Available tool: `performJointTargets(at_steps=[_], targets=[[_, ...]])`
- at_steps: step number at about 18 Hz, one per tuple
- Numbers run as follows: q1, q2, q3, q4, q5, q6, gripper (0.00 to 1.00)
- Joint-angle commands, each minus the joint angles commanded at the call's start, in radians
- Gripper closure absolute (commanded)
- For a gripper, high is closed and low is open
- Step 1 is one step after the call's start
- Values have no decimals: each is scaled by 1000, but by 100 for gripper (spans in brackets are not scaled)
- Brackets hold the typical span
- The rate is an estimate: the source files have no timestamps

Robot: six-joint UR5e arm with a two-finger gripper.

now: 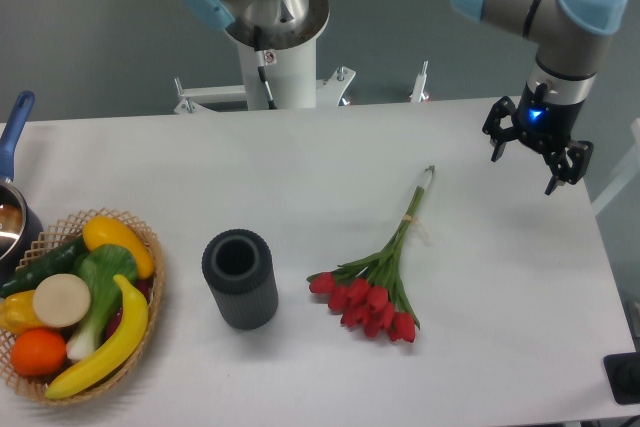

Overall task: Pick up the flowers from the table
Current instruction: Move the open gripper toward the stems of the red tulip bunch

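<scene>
The flowers (378, 287) are lying flat on the white table (300, 177), a little right of centre and toward the near edge. The red buds are bunching at the lower end, next to one another, and the thin green stems are running up and to the right, narrowing to a tip close to the middle of the table. A pale tie seems to be wrapping the stems partway along.

The pincer (531, 159) is hanging above the far right part of the table, well apart from the flowers. Its fingers are spreading open and holding nothing.

A dark cylindrical cup (240, 278) is standing upright just left of the buds, apart from them. A wicker basket (150, 247) of fruit and vegetables is sitting at the left edge, with a blue-handled pot (12, 197) behind it.

The bunch is probably light and limp: the stems will likely bend, and the buds look easy to crush. The best hold is likely across the gathered stems near the tie, where they are lying tight together, closing across their line. Gripping at the buds risks bruising them, and gripping at the thin tip risks the bunch drooping or slipping out.
</scene>
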Motion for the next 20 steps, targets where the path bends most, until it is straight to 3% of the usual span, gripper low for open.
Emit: performJointTargets(at_steps=[8, 15, 20], targets=[[-3, -2, -29, -5, -34, -23, 0], [-29, -3, -83, 9, -97, -250, 0], [-80, -32, -83, 11, -109, -337, 0]])
